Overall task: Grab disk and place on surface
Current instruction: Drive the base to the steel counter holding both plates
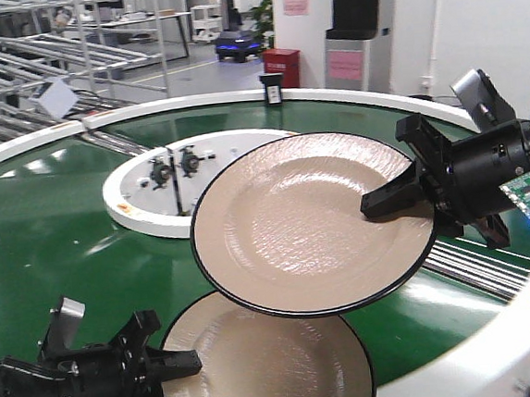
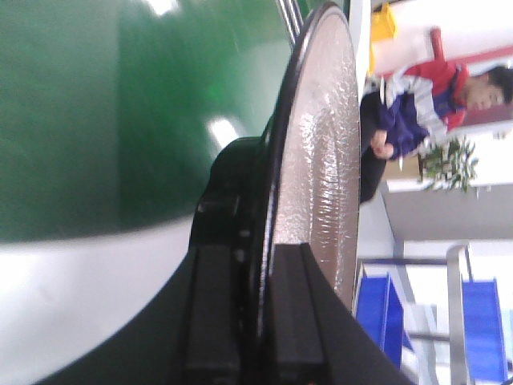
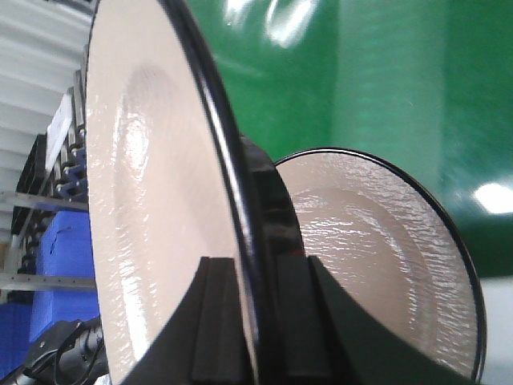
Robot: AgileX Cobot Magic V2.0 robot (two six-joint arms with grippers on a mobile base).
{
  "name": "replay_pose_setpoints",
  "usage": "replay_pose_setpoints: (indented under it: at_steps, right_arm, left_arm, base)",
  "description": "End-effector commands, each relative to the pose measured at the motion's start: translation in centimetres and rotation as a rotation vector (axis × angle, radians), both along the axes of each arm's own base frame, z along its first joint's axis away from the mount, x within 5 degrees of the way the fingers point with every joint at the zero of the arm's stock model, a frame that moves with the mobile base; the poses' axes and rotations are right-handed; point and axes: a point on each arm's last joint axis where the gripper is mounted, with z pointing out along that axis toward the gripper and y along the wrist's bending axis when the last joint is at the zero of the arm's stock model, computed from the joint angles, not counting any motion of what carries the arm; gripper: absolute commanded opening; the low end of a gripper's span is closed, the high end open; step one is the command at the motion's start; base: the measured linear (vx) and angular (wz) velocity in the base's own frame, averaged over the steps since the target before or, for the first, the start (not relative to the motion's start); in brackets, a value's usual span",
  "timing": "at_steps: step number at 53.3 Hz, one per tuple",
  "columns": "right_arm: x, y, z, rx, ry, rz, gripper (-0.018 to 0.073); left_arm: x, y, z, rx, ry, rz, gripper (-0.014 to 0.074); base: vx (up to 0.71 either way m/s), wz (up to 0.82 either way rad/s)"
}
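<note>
Two beige disks with black rims are in view. The upper disk (image 1: 295, 224) hangs tilted above the green belt, and my right gripper (image 1: 377, 203) is shut on its right rim. In the right wrist view that disk (image 3: 152, 200) stands edge-on between the jaws of the right gripper (image 3: 256, 321), with the lower disk (image 3: 377, 241) behind it. The lower disk (image 1: 270, 365) sits low at the front, partly under the upper one. My left gripper (image 1: 182, 362) is shut on its left rim. In the left wrist view the left gripper (image 2: 260, 321) clamps the disk (image 2: 321, 160). The belt surface is in view.
The green ring conveyor belt (image 1: 45, 227) curves round a white round hub (image 1: 145, 204) that carries black fixtures. Metal rollers (image 1: 475, 268) lie under my right arm, beside the white outer rim (image 1: 465, 367). A person (image 2: 433, 96) and blue bins (image 2: 481, 321) are beyond the belt.
</note>
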Motion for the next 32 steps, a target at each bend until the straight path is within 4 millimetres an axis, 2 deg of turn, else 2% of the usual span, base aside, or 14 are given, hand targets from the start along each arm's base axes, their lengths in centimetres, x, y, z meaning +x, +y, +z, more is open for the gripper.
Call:
replay_pose_setpoints:
  at_steps: [1, 16, 32]
  right_arm:
    - [-1.09, 0.15, 3.69, 0.12, -0.111, -0.036, -0.0008]
    - [-1.09, 0.15, 3.69, 0.12, -0.111, -0.036, -0.0008]
    - [-1.09, 0.15, 3.69, 0.12, -0.111, -0.036, -0.0008]
  left_arm:
    - [-0.3, -0.49, 3.43, -0.175, -0.053, 0.012, 0.0001]
    - [-0.3, -0.49, 3.43, -0.175, -0.053, 0.012, 0.0001]
    - [-0.3, -0.49, 3.43, -0.175, -0.053, 0.011, 0.0001]
  base:
    - [-0.29, -0.32]
    - [-0.26, -0.43]
    - [-0.19, -0.6]
